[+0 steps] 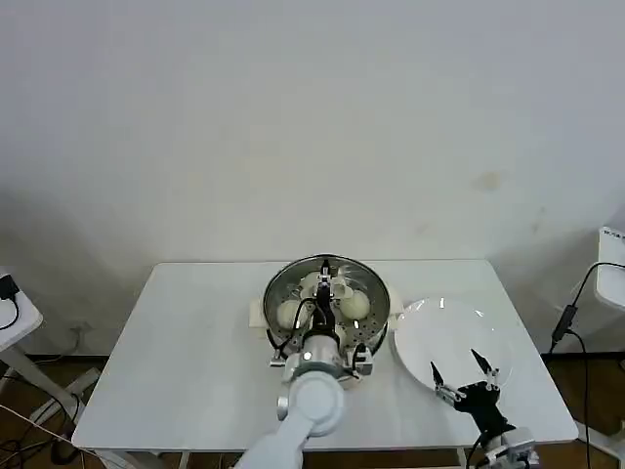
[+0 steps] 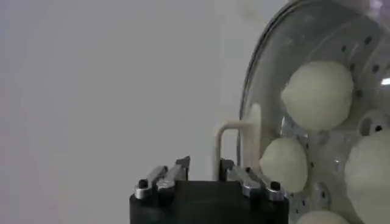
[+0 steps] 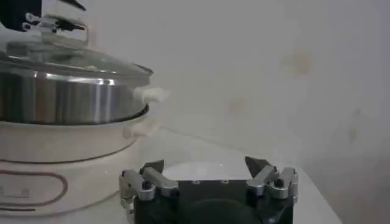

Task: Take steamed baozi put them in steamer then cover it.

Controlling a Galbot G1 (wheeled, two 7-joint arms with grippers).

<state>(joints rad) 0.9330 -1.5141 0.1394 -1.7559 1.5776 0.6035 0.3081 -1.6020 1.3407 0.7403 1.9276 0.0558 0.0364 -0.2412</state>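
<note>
- The steamer (image 1: pixel 327 305) sits in the lower middle of the head view on the white table (image 1: pixel 195 342), and the clear cover (image 1: pixel 371 293) already lies on it, with pale baozi (image 1: pixel 355 306) visible through the glass.
- The left hand (image 1: pixel 326 285) hangs directly above the centre of the cover, so it is much the nearer of the two to the lid's cream handle (image 2: pixel 234 146).
- In the left wrist view that handle stands between the fingertips, its loop lined up with the gap between them; the fingers (image 2: pixel 173 173) are apart and not clamped on anything.
- Judging from this, the lid looks seated and the coming move is a straight lift of the left hand away from the handle, in line with its opening.
- The right hand (image 1: pixel 467 373) hovers at the lower right of the head view over the near edge of the white plate (image 1: pixel 439 337), its fingers spread wide and empty, well apart from the steamer.
- The left arm covers the handle and the front of the steamer in the head view, so whether all four baozi are inside is hard to tell; three or four seem to show in the left wrist view.
- The right wrist view shows the lid's rim resting on the pot, though its far side is cut off.
</note>
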